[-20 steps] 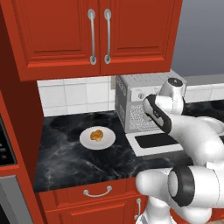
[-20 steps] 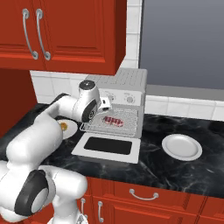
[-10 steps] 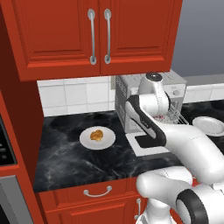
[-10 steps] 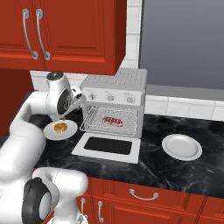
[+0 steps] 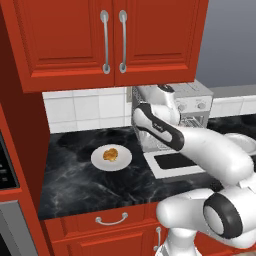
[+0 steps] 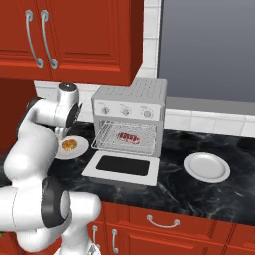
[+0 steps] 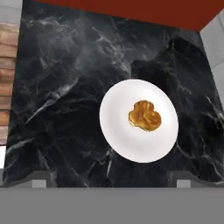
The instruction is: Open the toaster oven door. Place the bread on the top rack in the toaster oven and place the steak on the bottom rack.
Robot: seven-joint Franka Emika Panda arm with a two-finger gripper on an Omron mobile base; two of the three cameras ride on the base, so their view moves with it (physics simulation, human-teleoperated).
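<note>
Bread (image 7: 145,115) on plate (image 7: 118,131); hand (image 7: 112,178) spread above, fingertips cut off; steak (image 6: 129,137) behind rack wires.

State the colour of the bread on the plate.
Golden-brown; the bread shows best in the hand view.

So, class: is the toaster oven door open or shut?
Open. The toaster oven door lies folded down flat on the counter, exposing the steak on a rack inside the toaster oven.

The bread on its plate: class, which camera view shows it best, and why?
The hand view: it looks straight down on the bread, large and unblocked. In the left base view it is small; in the right base view the arm partly crowds it.
</note>
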